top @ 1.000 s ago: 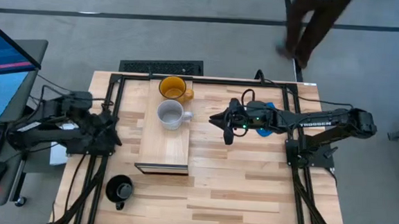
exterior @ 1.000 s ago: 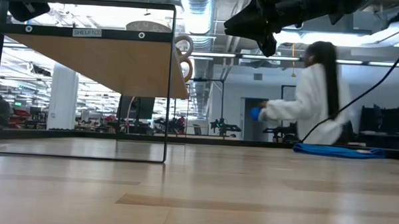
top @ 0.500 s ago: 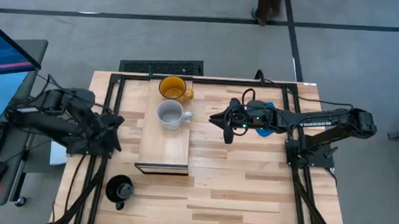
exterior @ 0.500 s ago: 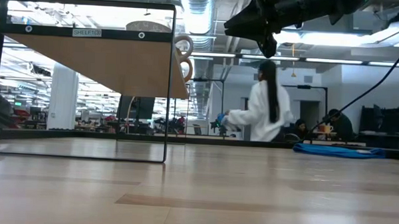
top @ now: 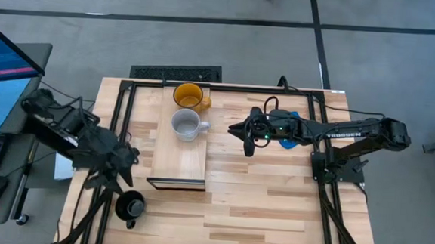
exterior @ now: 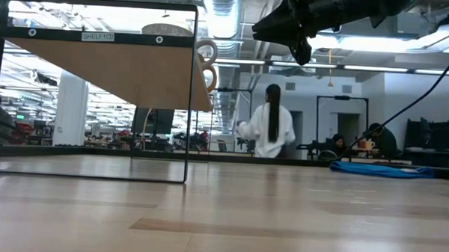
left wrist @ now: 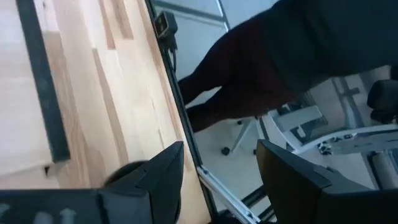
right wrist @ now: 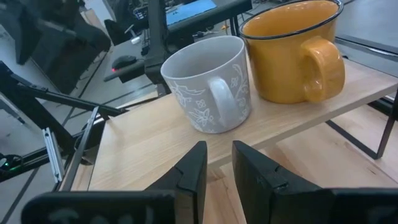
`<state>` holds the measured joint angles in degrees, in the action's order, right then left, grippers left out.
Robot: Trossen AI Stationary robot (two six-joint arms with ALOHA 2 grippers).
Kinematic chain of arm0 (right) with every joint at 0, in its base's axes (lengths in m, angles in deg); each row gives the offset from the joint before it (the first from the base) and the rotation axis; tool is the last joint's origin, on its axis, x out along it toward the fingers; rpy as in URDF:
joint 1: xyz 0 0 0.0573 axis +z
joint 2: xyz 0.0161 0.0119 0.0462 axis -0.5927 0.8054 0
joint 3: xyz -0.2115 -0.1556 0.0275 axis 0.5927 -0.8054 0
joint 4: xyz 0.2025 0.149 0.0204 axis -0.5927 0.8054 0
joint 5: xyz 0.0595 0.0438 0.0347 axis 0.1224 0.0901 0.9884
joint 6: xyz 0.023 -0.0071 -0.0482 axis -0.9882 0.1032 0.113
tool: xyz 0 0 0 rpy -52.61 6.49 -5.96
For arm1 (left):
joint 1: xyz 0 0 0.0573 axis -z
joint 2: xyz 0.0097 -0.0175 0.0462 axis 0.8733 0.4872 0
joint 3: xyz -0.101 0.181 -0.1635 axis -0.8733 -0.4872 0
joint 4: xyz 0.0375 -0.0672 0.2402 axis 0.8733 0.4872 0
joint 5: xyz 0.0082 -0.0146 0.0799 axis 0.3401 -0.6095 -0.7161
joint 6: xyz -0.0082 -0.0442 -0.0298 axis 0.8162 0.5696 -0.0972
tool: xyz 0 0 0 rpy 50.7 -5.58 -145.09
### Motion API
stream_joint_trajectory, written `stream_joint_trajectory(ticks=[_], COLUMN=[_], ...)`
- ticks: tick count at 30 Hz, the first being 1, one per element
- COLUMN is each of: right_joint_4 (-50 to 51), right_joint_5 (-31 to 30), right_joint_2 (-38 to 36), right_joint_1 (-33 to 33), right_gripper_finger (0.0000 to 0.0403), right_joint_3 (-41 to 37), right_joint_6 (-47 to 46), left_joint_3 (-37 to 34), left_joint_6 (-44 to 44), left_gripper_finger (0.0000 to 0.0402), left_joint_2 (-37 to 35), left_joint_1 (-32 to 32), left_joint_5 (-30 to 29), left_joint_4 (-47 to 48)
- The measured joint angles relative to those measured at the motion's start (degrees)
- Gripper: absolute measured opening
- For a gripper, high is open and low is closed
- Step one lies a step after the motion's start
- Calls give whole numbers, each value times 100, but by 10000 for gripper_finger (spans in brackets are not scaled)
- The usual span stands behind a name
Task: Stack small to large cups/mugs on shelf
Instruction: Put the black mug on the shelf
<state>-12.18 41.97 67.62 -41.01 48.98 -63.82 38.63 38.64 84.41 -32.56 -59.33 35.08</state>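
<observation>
Change: my left gripper [top: 121, 178], jaws wide and empty, has swung from beside the shelf [top: 179, 159] toward the black mug [top: 131, 206].
Mugs: yellow mug [top: 189, 96] and white mug [top: 186, 124] shelved; black on tabletop [top: 273, 209].
Right gripper [top: 248, 144]: narrow, empty, waiting.
Meaning: black mug's pickup comes next.

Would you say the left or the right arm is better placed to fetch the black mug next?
Left, probably: the left gripper hangs open just beside the black mug, while the right gripper waits beyond the shelf.

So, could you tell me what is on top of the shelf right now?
The shelf carries the yellow mug and the white mug, both empty. Its near half is bare; nothing there is covered.
</observation>
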Motion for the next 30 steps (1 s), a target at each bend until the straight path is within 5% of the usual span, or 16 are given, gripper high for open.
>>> stream_joint_trajectory(ticks=[15,30], right_joint_4=[2,2], right_joint_5=[2,5], right_joint_2=[0,0], right_joint_1=[0,0], right_gripper_finger=[97,97], right_joint_3=[0,0], right_joint_6=[2,2], left_joint_3=[7,0], left_joint_6=[739,2275], left_gripper_finger=[194,194], left_joint_2=[828,1608], left_joint_1=[1134,1231], left_joint_5=[-1390,-1272], left_joint_4=[1429,2068])
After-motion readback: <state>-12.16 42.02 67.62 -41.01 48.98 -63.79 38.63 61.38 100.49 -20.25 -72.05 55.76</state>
